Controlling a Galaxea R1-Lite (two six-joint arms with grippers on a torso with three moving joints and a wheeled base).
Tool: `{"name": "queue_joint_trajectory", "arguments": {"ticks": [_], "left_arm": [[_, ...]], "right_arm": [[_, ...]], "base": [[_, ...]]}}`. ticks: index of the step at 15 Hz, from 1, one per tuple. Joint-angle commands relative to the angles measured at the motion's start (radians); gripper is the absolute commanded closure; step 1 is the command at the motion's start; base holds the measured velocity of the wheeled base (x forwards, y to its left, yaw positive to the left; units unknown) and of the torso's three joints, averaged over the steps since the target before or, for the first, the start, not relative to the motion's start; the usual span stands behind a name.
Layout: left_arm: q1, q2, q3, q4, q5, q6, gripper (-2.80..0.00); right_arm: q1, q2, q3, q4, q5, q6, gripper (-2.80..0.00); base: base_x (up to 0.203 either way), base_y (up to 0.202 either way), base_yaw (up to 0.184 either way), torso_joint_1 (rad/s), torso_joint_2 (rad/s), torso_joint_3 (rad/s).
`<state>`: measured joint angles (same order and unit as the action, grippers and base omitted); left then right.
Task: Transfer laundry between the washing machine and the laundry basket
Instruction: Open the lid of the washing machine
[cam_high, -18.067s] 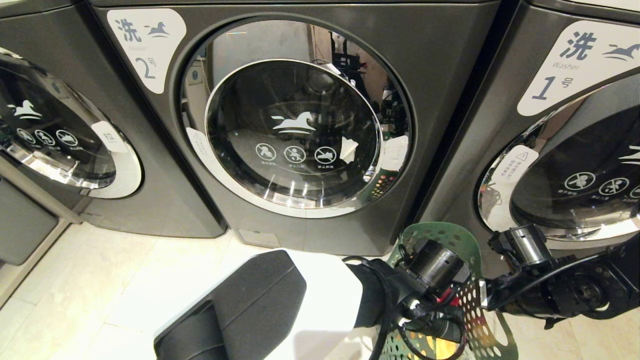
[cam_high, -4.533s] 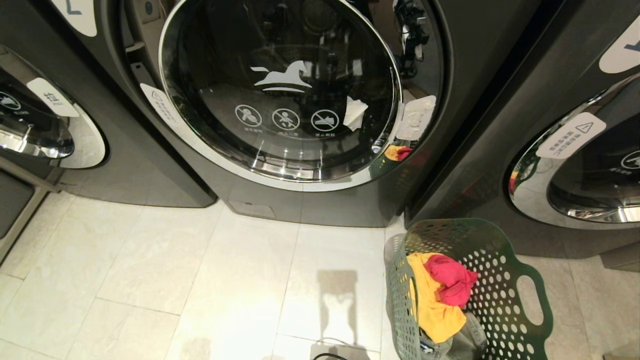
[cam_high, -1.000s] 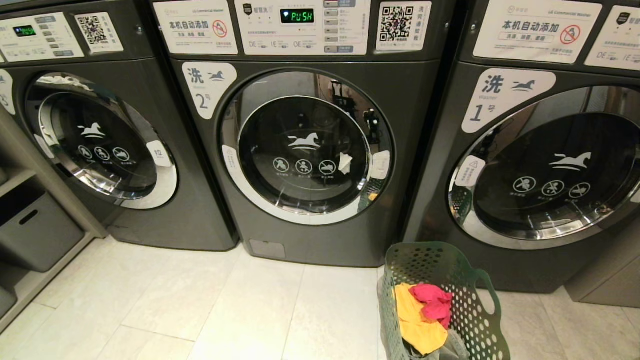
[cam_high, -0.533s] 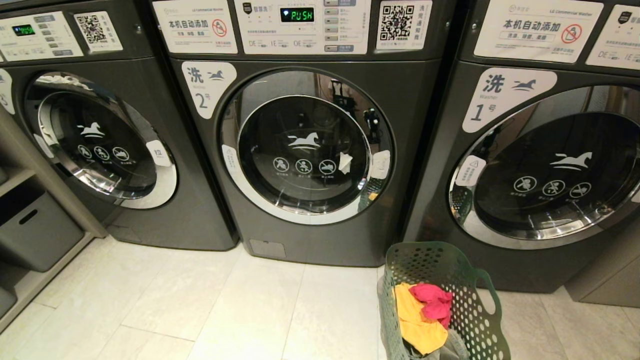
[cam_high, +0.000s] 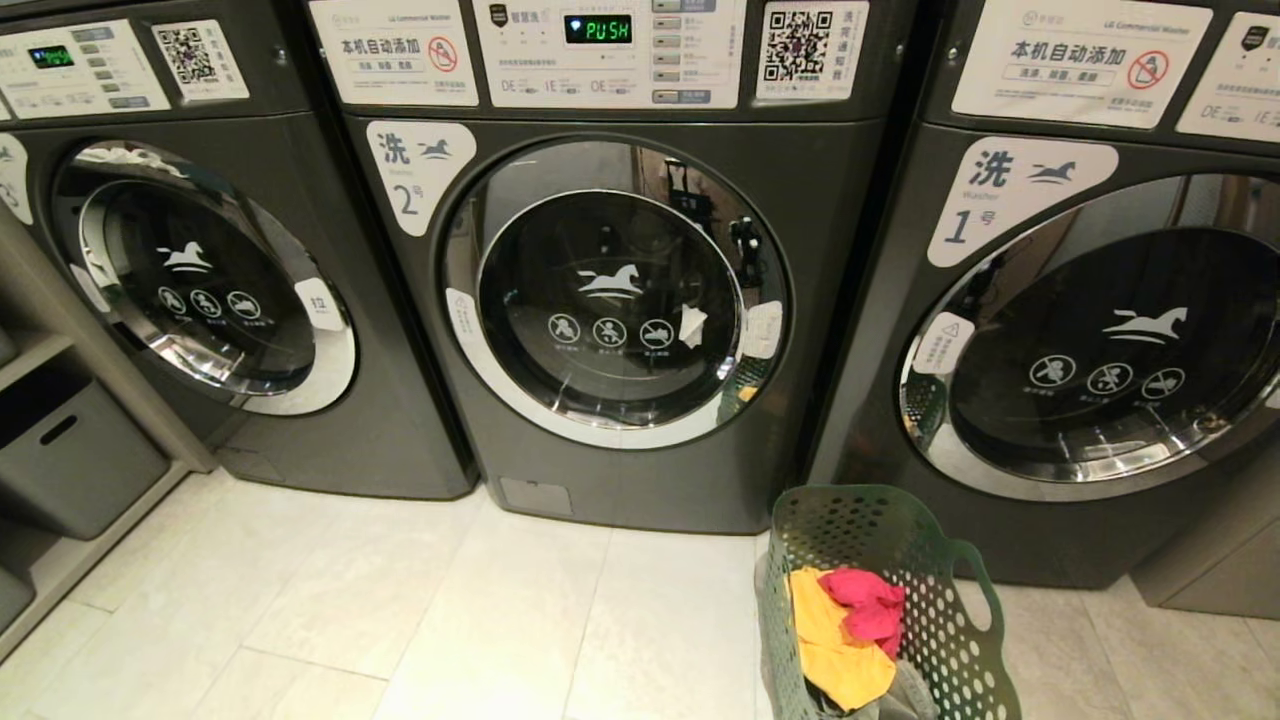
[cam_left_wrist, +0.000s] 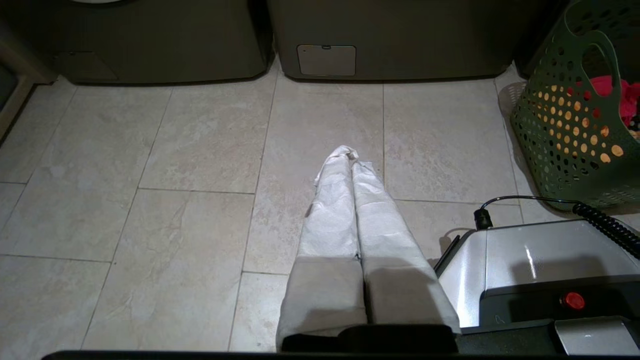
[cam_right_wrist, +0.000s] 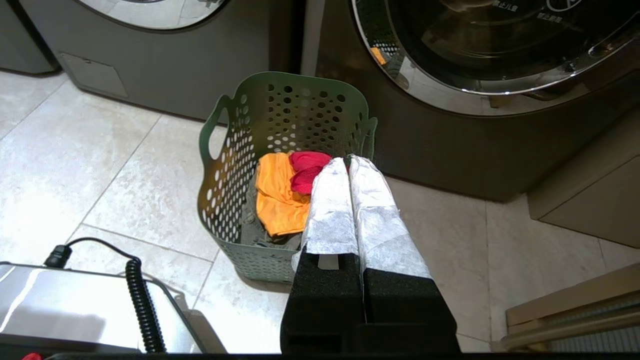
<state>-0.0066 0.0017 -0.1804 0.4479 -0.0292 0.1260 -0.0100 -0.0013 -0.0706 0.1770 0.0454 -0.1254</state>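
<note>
1. My left claw (cam_left_wrist: 351, 159) hangs low over the pale floor tiles (cam_left_wrist: 200, 150); its two white-wrapped fingers are pressed together with nothing between them.
2. My right claw (cam_right_wrist: 348, 162) is likewise closed and empty, and sits above the near rim of the basket (cam_right_wrist: 220, 200).
3. Neither of my arms shows in the head view.
4. The washer (cam_high: 620, 290) marked 2 stands straight ahead with its round glass door closed and its display reading PUSH.
5. Washer 1 (cam_high: 1090, 330) is to its right, and a third machine (cam_high: 200, 280) is to its left; both doors are closed.
6. The basket stands on the floor just before the gap between washers 2 and 1, close to their fronts.
7. The laundry lies inside the basket: an orange garment (cam_high: 830, 650), a pink-red one (cam_high: 865, 605) on top of it, and grey-green cloth (cam_right_wrist: 248, 220) underneath.
8. Part of my silver base (cam_left_wrist: 530, 260) with a coiled black cable (cam_right_wrist: 142, 305) shows beside each claw.
</note>
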Motion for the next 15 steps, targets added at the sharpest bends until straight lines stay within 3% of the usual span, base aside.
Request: {"name": "queue_joint_trajectory", "arguments": {"ticks": [1,15], "left_arm": [[0.0,0.001,-0.001,0.0,0.0,0.003,0.0],[0.0,0.001,-0.001,0.0,0.0,0.004,0.0]], "right_arm": [[0.001,0.001,0.0,0.001,0.001,-0.002,0.0],[0.001,0.001,0.0,0.001,0.001,-0.002,0.0]], "base": [[0.001,-0.112,0.0,0.002,0.0,0.005],[0.0,-0.192,0.001,0.003,0.0,0.002]]}}
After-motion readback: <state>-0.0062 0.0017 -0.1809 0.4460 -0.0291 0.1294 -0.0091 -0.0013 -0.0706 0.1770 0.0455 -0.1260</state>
